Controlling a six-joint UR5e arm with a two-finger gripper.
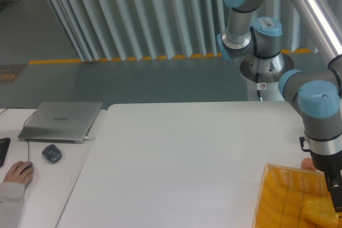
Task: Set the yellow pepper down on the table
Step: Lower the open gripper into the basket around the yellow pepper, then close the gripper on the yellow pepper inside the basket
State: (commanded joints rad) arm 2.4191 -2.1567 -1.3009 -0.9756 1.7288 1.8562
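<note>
judging by its gloss, the yellow pepper (320, 213) looks light, firm and slippery, best pinched across its lumpy body; the gripper (336, 202) hovers above the basket (278, 198), its jaw state hidden.

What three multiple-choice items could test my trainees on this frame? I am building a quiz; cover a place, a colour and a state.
1. Where is the yellow mesh basket?
A. the table's near right corner
B. on the laptop
C. on the floor

2. What colour are the arm's joint caps?
A. red
B. light blue
C. black

3. How is the laptop?
A. open
B. closed
C. standing on edge

Answers: 1 A, the basket sits at the lower right of the table, under the gripper. 2 B, the caps are light blue. 3 B, the lid lies flat and shut.
</note>
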